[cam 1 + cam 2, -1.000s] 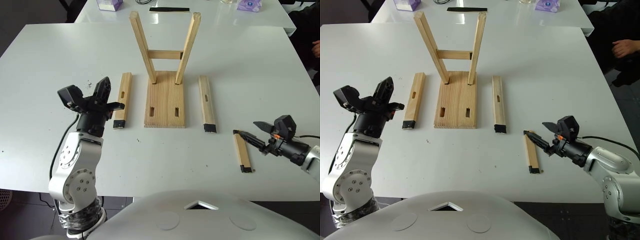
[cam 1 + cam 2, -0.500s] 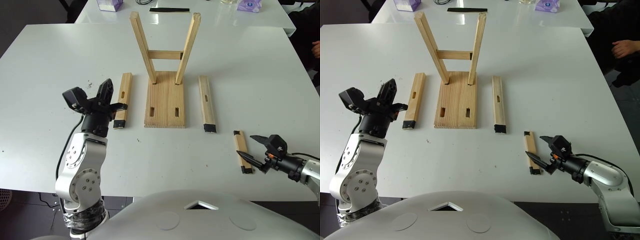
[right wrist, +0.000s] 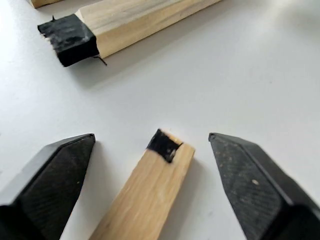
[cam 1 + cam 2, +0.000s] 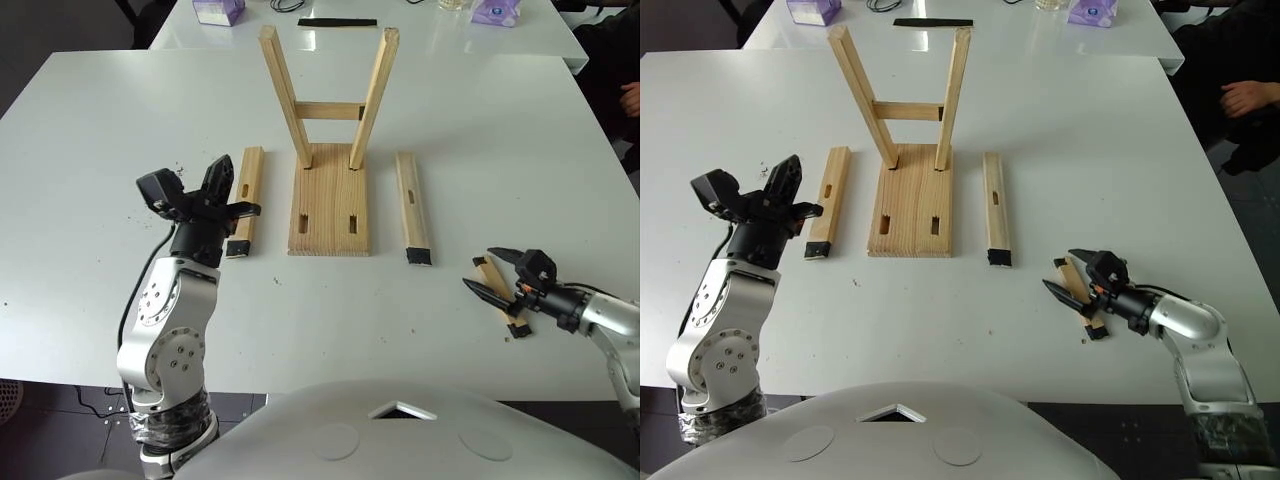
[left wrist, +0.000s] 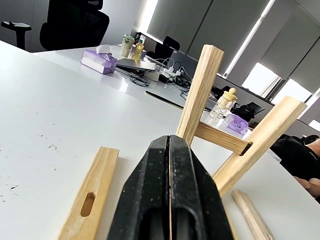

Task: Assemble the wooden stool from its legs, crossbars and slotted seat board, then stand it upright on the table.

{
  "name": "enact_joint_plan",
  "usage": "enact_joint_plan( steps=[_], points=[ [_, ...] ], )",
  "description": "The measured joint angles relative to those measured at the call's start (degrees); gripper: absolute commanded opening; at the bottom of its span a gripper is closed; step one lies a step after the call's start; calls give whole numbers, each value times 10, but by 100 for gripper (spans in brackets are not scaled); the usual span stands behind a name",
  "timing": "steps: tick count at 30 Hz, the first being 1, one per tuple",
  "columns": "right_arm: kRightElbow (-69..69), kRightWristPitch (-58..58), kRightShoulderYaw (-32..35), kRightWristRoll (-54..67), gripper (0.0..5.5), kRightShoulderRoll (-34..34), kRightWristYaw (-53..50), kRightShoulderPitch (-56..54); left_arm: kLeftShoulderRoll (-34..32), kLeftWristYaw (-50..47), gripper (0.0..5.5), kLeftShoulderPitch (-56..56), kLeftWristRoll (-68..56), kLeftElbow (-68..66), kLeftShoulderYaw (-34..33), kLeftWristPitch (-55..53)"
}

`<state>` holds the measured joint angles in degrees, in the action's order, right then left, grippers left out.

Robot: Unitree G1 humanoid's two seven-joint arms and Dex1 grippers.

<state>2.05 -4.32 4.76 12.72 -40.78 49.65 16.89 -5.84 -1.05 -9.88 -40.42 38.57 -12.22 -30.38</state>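
Observation:
The slotted seat board (image 4: 330, 215) lies flat mid-table. Two legs joined by a crossbar (image 4: 328, 110) stand in its far end. One loose leg (image 4: 246, 195) lies left of the board and another (image 4: 413, 215) lies right of it. A short crossbar (image 4: 497, 292) lies slanted near the front right edge. My right gripper (image 4: 480, 268) is open, its fingers either side of the crossbar's black-tipped end (image 3: 165, 145) without touching it. My left gripper (image 4: 222, 185) hovers just left of the left loose leg (image 5: 90, 205), its fingers (image 5: 170, 200) pressed shut and empty.
A second table behind holds two purple tissue boxes (image 4: 218, 10) (image 4: 497, 10) and a black strip (image 4: 337, 21). The table's front edge (image 4: 560, 372) runs close to my right gripper. Bare white tabletop spreads at the far left and far right.
My right gripper drew back, then came in around the short crossbar's end, and the crossbar now lies slanted and further right. My left gripper drifted right toward the left loose leg.

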Motion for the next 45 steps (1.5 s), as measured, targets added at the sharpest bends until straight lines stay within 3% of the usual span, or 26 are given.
enact_joint_plan(
  steps=[4,7,14,20,31,45],
  points=[
    [-56,5,-29,-19,419,23,-13,-83,0,10,0,30,11,-33,18,5],
    [-38,-59,-27,-4,419,27,-20,-102,0,13,0,48,15,-47,23,12],
    [144,-301,91,159,419,-18,-20,-59,17,12,0,5,20,-27,25,32],
    [181,-336,113,150,419,-32,-43,-4,39,1,0,-56,33,-2,27,56],
    [165,-230,130,79,419,-49,1,140,44,-6,0,-89,35,21,33,64],
    [59,34,118,28,218,-44,54,212,45,-6,0,-96,34,22,36,66]
  ],
)
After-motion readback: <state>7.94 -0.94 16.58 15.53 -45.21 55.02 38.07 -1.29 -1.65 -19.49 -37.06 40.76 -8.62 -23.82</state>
